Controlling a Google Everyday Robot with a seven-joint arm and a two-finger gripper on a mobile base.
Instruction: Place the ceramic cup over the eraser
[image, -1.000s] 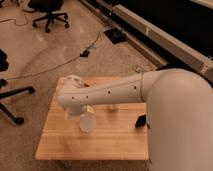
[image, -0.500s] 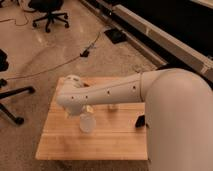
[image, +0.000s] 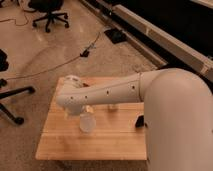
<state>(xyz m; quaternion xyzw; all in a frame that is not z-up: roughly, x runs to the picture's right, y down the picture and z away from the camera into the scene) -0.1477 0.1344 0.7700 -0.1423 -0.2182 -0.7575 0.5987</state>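
Jaws at ceramic cup (image: 87, 123), ctr table (image: 65, 146)

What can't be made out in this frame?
Camera view, all:
Gripper, at the cup's top: mostly hidden under the arm; contact with the cup unclear.
Eraser: right side hidden by the arm.
Bottle: only its base shows below the arm.
Table: right end covered by the arm.

You have a wooden table (image: 55, 145) with the ceramic cup (image: 87, 123) near its middle (the gripper (image: 86, 111) hangs just above it), the eraser (image: 140, 121) well to the right, and a small white bottle (image: 112, 106) farther back between them.
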